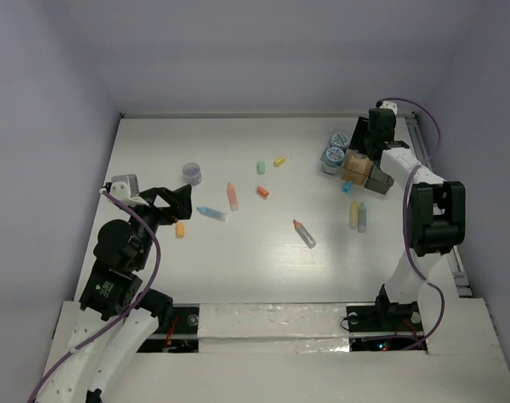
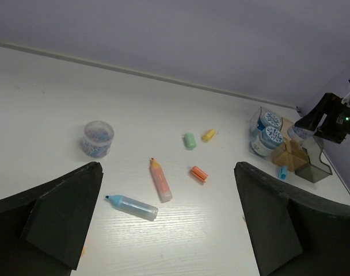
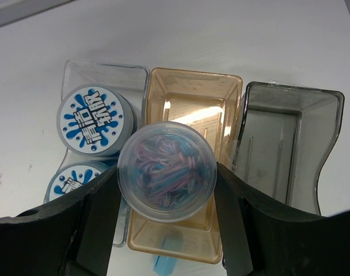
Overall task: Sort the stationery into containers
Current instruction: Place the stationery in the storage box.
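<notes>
My right gripper (image 3: 166, 187) is shut on a clear round tub of coloured bands (image 3: 166, 171), held over the amber container (image 3: 195, 77). The smoky grey container (image 3: 290, 132) stands right of it. Two blue-white tubs (image 3: 94, 119) sit in a clear box (image 3: 106, 72) on the left. My left gripper (image 2: 169, 230) is open and empty above the table, short of a blue marker (image 2: 132, 207) and an orange marker (image 2: 160, 180). Another banded tub (image 1: 192, 174) stands far left of them. The left gripper (image 1: 169, 204) is at the left, the right gripper (image 1: 364, 149) at the far right.
Small bits lie mid-table: green (image 1: 261, 168), yellow (image 1: 279, 160), orange (image 1: 262, 192), and another orange one (image 1: 180, 229) beside my left arm. A grey marker (image 1: 304, 233) lies in the centre. Yellow (image 1: 353, 215) and green (image 1: 361, 217) markers lie near the right arm. A blue bit (image 3: 165, 265) lies by the amber container.
</notes>
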You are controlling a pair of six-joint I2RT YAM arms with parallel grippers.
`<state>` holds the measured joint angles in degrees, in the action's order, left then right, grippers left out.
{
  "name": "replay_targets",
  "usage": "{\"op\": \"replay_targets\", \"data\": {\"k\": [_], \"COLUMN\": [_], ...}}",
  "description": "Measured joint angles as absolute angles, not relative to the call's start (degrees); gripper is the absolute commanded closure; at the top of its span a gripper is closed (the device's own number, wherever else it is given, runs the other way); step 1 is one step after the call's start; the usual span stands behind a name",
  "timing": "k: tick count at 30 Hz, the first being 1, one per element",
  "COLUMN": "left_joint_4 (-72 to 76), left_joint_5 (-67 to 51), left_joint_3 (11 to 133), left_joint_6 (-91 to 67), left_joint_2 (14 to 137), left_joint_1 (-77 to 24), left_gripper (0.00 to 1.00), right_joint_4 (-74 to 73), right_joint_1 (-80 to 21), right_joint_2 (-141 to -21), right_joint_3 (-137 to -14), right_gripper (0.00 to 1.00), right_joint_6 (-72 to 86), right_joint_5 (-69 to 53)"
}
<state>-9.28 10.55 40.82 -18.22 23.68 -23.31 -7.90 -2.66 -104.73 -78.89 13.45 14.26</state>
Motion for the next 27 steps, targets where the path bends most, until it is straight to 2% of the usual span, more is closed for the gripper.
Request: {"op": "replay_targets", "data": {"k": [8,11,12,14,15,16,18,24,27], "left_joint_4": [-9.3,-9.3,-9.3,-9.3,-9.3,-9.3,-9.3,-9.3,-9.2], "left_joint_5": [10.5,10.5,10.5,10.5,10.5,10.5,10.5,10.5,10.4], "left_joint_3": [40.8,40.8,40.8,40.8,40.8,40.8,40.8,40.8,40.8], "left_joint_6": [-18.1,-18.0,-18.0,-18.0,-18.0,-18.0,-18.0,-18.0,-18.1], "left_joint_2": [23.7,23.7,23.7,23.7,23.8,23.8,23.9,24.2,25.1], "left_joint_1": [-23.7,-23.7,-23.7,-23.7,-23.7,-23.7,-23.7,-23.5,-23.1], "left_gripper": [0.01,0.01,0.01,0.01,0.01,0.01,0.01,0.01,0.01], "right_joint_4": [-8.5,-8.6,-8.6,-8.6,-8.6,-8.5,-8.5,-7.5,-6.2], "right_joint_1": [-1.6,-1.2,-1.1,-1.1,-1.1,-1.1,-1.1,-1.8,-5.4], "right_joint_2": [-107.7,-108.7,-109.1,-109.6,-109.8,-109.8,-109.8,-107.3,-103.8], "right_joint_3": [-80.9,-81.8,-82.1,-82.4,-82.5,-82.5,-82.7,-81.6,-80.3], "right_gripper": [0.6,0.42,0.31,0.17,0.06,0.04,0.0,0.0,0.0], "right_joint_6": [13.5,13.5,13.5,13.6,13.5,13.5,13.3,13.7,13.4], "right_joint_5": [14.9,15.5,15.8,16.2,16.3,16.3,16.0,11.7,8.6]}}
